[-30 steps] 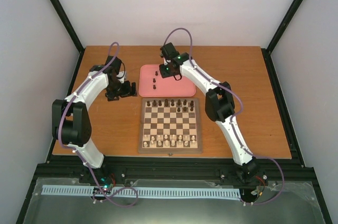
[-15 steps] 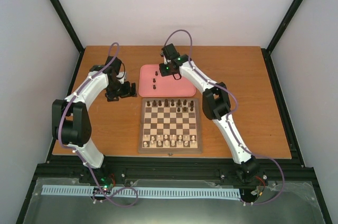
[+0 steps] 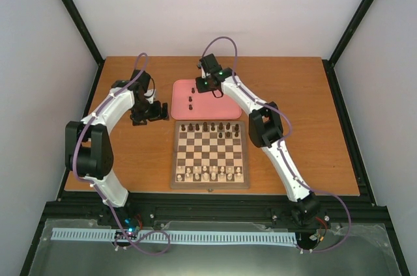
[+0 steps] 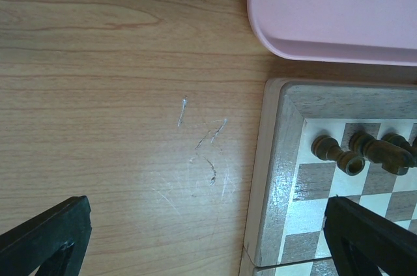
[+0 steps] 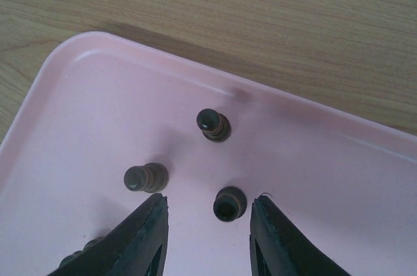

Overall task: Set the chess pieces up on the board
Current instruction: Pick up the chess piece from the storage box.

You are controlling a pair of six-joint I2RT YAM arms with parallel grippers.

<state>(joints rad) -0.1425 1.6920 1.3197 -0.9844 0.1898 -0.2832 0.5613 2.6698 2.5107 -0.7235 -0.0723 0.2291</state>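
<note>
**Top view.** Item: chess pieces (image 3: 210, 127), dark, small, of differing heights. Most are standing in the far rows of the board (image 3: 210, 154); a few are waiting upright on the pink tray (image 3: 179, 112) just beyond its far edge. The pale pieces (image 3: 210, 172) are filling the near rows. The right gripper (image 3: 207, 87) is hanging over the tray, and the left gripper (image 3: 156, 110) is hovering above the table (image 3: 130, 152), left of the board. Room: bare wood is lying open on both sides, with the walls well apart from the work.

**Left wrist view.** The left gripper (image 4: 205, 224) is holding its fingers at their widest, with nothing between them but table. The board border (image 4: 280, 159) and the tray rim (image 4: 313, 22) are sitting near each other, a strip of table between. Dark pieces (image 4: 361, 152) are crowding the corner squares, so a descent there is calling for care.

**Right wrist view.** The right gripper (image 5: 208, 209) is showing its fingers narrow but not shut, straddling one piece (image 5: 229, 203) seen from above. Whether a pad is touching it cannot be told. Two more (image 5: 214, 124) (image 5: 145, 177) are standing just beyond, near but apart.

- **Handling, as judged:** light, rigid, smooth, probably slippery and quick to topple.
- **Hold:** best taken on the stem below the head, squeezed squarely, then lifted straight up.
- **Edges:** the tray rim (image 5: 98, 48) is curving well clear of the fingers
</note>
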